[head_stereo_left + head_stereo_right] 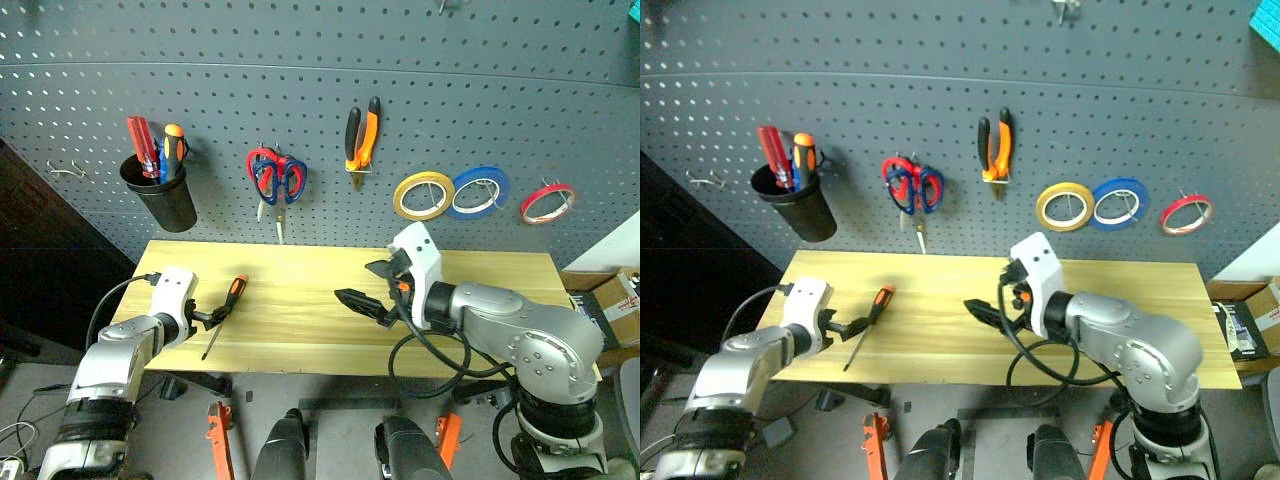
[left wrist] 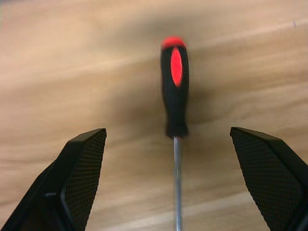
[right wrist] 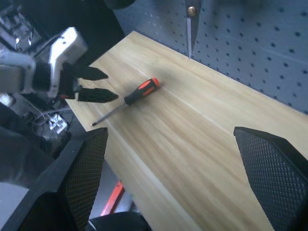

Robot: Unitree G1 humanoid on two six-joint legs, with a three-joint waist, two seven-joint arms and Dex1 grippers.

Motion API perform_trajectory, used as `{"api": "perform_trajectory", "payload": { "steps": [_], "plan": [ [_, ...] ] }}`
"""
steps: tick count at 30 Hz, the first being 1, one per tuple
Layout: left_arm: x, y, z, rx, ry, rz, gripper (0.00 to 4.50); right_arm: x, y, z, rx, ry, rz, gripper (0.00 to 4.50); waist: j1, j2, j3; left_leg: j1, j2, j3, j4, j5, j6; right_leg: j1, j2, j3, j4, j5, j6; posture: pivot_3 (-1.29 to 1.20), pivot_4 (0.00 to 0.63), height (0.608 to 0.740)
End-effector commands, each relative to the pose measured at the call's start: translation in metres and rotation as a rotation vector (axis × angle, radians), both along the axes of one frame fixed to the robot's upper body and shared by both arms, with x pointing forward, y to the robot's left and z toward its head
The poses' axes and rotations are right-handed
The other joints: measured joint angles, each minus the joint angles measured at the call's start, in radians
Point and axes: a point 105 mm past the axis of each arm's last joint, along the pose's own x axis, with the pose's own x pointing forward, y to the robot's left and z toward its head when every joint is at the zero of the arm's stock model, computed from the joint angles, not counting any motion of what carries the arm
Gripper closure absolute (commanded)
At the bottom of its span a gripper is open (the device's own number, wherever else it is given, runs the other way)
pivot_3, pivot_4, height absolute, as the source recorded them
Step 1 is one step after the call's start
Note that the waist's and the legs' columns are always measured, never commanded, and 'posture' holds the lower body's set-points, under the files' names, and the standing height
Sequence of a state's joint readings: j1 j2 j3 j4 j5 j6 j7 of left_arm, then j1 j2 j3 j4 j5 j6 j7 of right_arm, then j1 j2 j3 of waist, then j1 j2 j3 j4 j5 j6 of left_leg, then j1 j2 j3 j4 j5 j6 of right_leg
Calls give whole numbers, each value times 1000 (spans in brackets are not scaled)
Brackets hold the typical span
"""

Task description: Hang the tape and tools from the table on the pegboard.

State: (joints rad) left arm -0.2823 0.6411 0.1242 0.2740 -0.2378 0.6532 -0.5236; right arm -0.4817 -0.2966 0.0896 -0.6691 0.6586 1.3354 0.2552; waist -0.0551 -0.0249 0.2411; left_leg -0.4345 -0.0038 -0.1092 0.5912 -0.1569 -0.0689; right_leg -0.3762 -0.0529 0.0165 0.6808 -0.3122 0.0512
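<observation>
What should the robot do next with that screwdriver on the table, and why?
Probably ease the left gripper forward and close on the screwdriver. Its jaws stand open on either side of the shaft, the handle lies just ahead, flat on the table, and it seems the last tool not on the pegboard.

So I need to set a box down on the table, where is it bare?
The table is bare between the screwdriver and the right gripper, and along the back edge to the right end. It is crowded at the left end, where the open left gripper straddles the screwdriver.
</observation>
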Motion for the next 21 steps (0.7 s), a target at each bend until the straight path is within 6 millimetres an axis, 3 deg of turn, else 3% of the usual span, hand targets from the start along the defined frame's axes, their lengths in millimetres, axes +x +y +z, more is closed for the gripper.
{"api": "perform_trajectory", "payload": {
  "steps": [1, 7, 11, 14, 19, 21],
  "plan": [
    [11, -2, -4, -11, 17, 0, 129, 1, 11, 2, -51, -74, 16, 0, -3, 0, 0, 0, 0, 0, 0, 0, 0, 0, 0, 0, 0, 0, 0, -98, 243, 740],
    [31, -3, -9, -40, 32, 48, 129, 2, 20, 6, -58, -110, 35, 0, -11, -1, 2, 0, 0, 1, 0, 0, 0, -1, 0, 0, 0, 1, -1, -113, 255, 740],
    [34, -5, -18, -77, 79, 69, 129, 4, 22, 9, -60, -122, 43, 0, -23, -2, 3, 0, 0, 1, -1, 0, 0, -1, 0, 0, 1, 1, -1, -116, 260, 740],
    [32, -6, -27, -74, 109, 68, 690, 5, 23, 11, -60, -127, 43, 0, -30, -3, 5, -1, 0, 1, -1, 0, 0, -1, 0, 0, 1, 1, -1, -116, 258, 740],
    [24, -2, -35, -77, 138, 74, 2274, 9, 22, 14, -53, -137, 31, 0, -32, -3, 5, 0, 0, 1, -1, 0, 0, -2, 0, 0, 2, 1, -2, -113, 249, 740],
    [25, 3, -30, -67, 98, 90, 2920, 11, 21, 17, -45, -154, 30, 0, -32, -3, 5, 0, 0, 1, -1, 0, 0, -2, 0, 1, 2, 1, -2, -112, 244, 740]
  ]
}}
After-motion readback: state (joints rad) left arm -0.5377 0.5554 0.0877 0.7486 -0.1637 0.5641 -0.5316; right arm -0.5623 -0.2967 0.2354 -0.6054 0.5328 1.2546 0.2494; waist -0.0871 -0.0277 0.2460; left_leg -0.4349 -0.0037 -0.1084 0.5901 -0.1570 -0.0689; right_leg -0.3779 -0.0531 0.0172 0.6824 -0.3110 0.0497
